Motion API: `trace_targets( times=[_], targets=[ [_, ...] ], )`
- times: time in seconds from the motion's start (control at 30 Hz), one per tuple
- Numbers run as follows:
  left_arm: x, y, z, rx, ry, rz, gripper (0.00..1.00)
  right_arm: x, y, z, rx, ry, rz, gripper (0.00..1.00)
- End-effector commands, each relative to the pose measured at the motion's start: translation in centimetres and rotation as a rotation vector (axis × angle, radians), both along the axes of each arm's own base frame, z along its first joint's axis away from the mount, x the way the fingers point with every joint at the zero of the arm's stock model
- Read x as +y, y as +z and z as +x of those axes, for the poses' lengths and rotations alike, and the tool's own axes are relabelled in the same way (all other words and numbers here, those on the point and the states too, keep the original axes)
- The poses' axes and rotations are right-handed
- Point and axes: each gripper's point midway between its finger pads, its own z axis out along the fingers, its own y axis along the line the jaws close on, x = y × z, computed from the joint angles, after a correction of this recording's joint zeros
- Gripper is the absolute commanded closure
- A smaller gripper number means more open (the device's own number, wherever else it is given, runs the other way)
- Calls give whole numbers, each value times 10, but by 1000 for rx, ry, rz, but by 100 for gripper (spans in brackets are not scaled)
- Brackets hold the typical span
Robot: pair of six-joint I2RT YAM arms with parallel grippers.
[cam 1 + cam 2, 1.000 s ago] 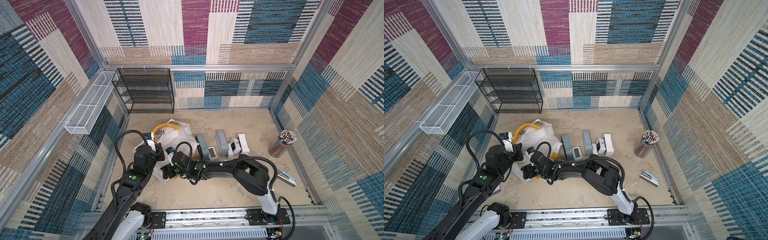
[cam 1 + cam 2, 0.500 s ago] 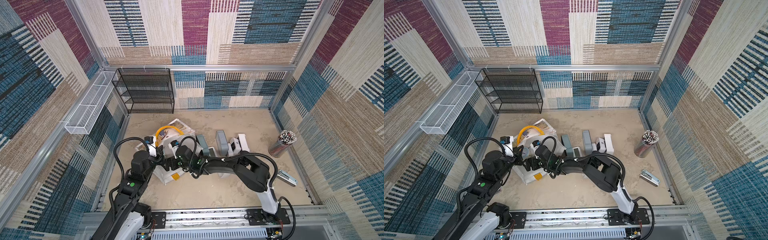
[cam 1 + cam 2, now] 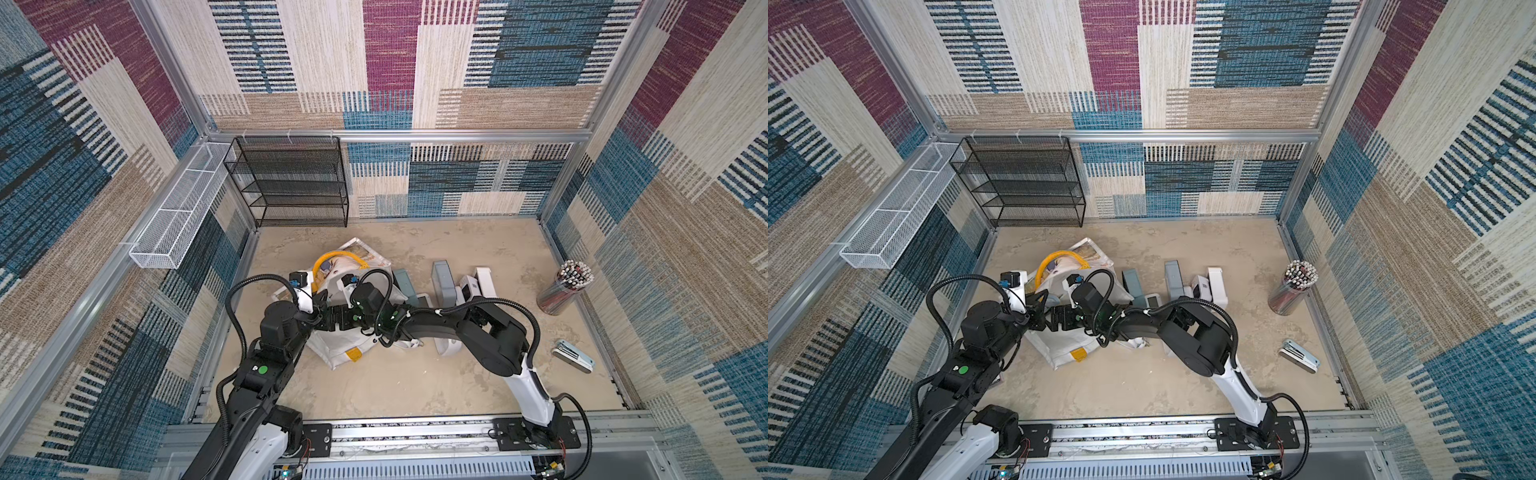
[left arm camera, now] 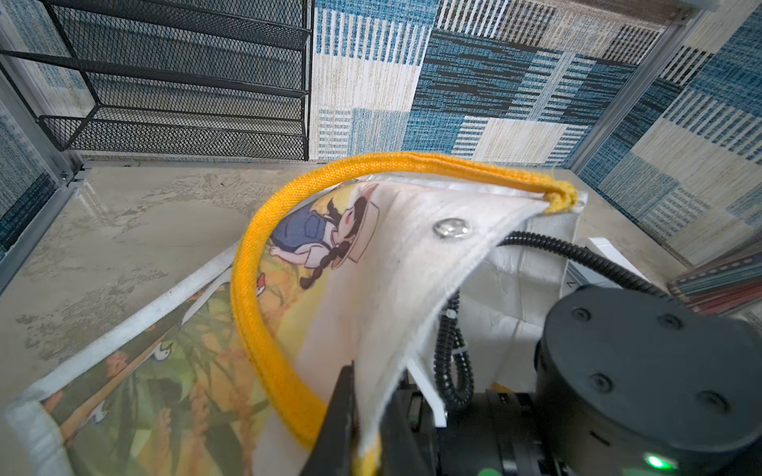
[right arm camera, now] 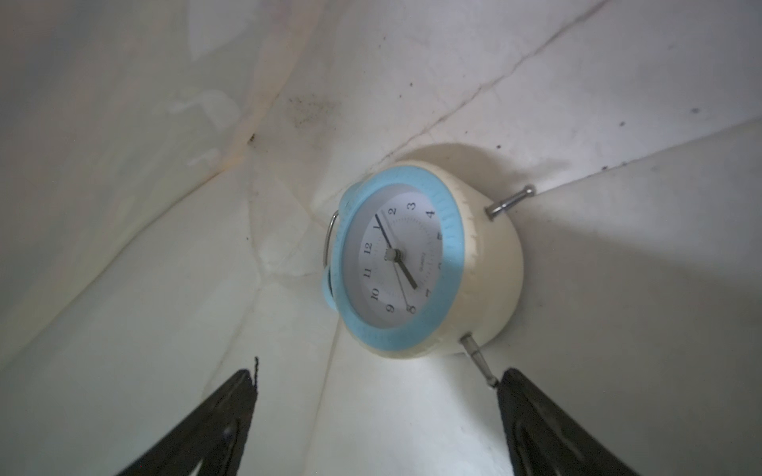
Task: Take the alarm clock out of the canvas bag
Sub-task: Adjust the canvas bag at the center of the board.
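Right hand (image 5: pixel 377 373) agape near alarm clock (image 5: pixel 424 255); dial (image 5: pixel 406 230) reads QUARTZ.

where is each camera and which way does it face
Top views: overhead, looking down on the table; left arm and right arm meet at the canvas bag.
Left wrist: behind the left gripper, facing the back wall; its fingers pinch the bag's rim.
Right wrist: inside the bag, facing the alarm clock; right gripper open.
Shared: both wrist views show the bag's fabric.

In both top views most of the alarm clock (image 5: pixel 412 263) is hidden, but not the tips of the right gripper (image 5: pixel 377 379), whose fingers (image 5: pixel 214 420) the right wrist view's edge cuts off
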Motion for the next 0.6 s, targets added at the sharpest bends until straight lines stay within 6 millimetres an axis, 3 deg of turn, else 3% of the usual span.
trace_targets(
  times=[0.0,0.57],
  targets=[
    [-5,22,1,-75,-26,-18,100,4,3,0,77,4,60,7],
    [8,40,-1,-161,49,-75,100,3,-18,-6,336,-25,117,12]
  ],
)
